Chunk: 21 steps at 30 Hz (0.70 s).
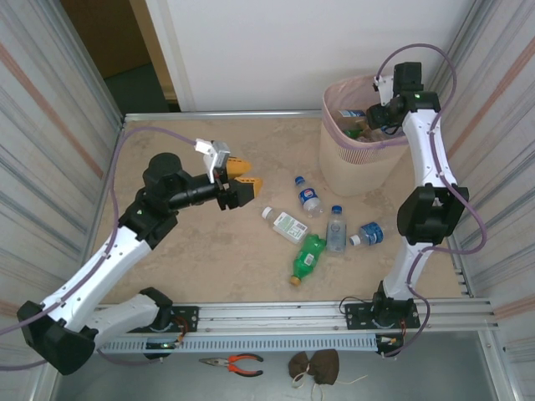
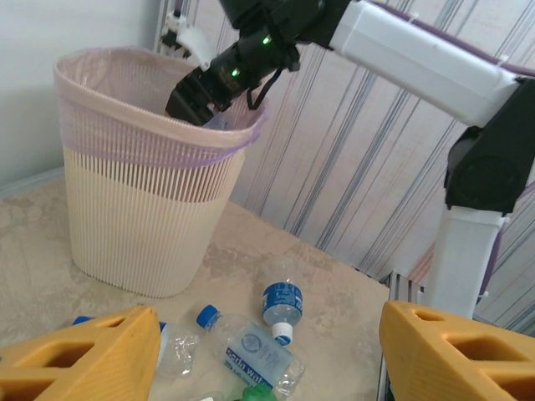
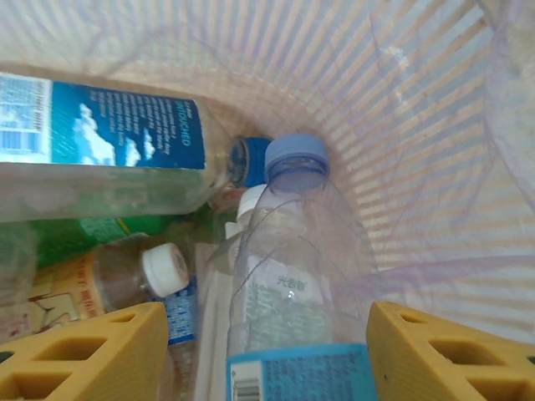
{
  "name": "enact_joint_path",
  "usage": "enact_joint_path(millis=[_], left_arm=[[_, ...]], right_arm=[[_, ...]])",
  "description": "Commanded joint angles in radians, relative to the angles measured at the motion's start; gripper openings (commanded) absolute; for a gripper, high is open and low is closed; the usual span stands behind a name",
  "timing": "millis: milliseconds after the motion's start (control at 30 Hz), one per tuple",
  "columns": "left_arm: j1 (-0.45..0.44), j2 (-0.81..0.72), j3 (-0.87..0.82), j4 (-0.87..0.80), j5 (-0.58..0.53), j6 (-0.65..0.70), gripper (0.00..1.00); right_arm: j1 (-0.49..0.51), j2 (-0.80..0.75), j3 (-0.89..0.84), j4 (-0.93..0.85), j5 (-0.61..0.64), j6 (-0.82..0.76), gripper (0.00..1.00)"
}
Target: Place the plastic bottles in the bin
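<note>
The beige ribbed bin point(image 1: 351, 163) with its pink liner stands at the back right. My right gripper point(image 1: 378, 117) hangs in its mouth, open. Between its yellow fingers point(image 3: 92, 355) lies a clear blue-capped bottle point(image 3: 292, 267), with a gap on one side, on top of other bottles point(image 3: 109, 150). On the table lie a blue-labelled bottle point(image 1: 309, 195), a white-green one point(image 1: 288, 225), a clear one point(image 1: 336, 228), another blue-labelled one point(image 1: 368, 233) and a green one point(image 1: 308, 257). My left gripper point(image 1: 240, 185) hovers open, left of them, holding nothing.
Curtained walls close in both sides of the table. The right arm's white links point(image 2: 468, 192) rise beside the bin point(image 2: 142, 184). A metal rail point(image 1: 292, 317) runs along the near edge, with pliers point(image 1: 234, 362) and a brown cloth point(image 1: 316, 366) below it.
</note>
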Motion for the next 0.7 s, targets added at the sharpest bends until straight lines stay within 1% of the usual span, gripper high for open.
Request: enact_joint_path(millis=[0, 133, 267, 467, 600, 667], left_arm=[[0.008, 0.032, 0.040, -0.030, 0.004, -0.003, 0.70], [0.006, 0.084, 0.067, -0.041, 0.046, -0.005, 0.67], [0.006, 0.128, 0.096, -0.073, 0.031, -0.021, 0.66], [-0.033, 0.196, 0.157, -0.204, -0.092, -0.037, 0.64], [-0.074, 0.259, 0.207, -0.304, -0.214, -0.099, 0.62], [-0.089, 0.295, 0.230, -0.350, -0.250, -0.131, 0.62]], right_arm=[[0.006, -0.093, 0.006, -0.003, -0.088, 0.061, 0.63], [-0.002, -0.145, -0.021, 0.021, -0.156, 0.101, 0.60], [-0.004, -0.209, -0.053, 0.047, -0.198, 0.135, 0.59], [-0.004, -0.326, -0.140, 0.109, -0.256, 0.189, 0.58], [-0.003, -0.417, -0.242, 0.164, -0.285, 0.229, 0.58], [-0.004, -0.462, -0.284, 0.188, -0.293, 0.243, 0.58]])
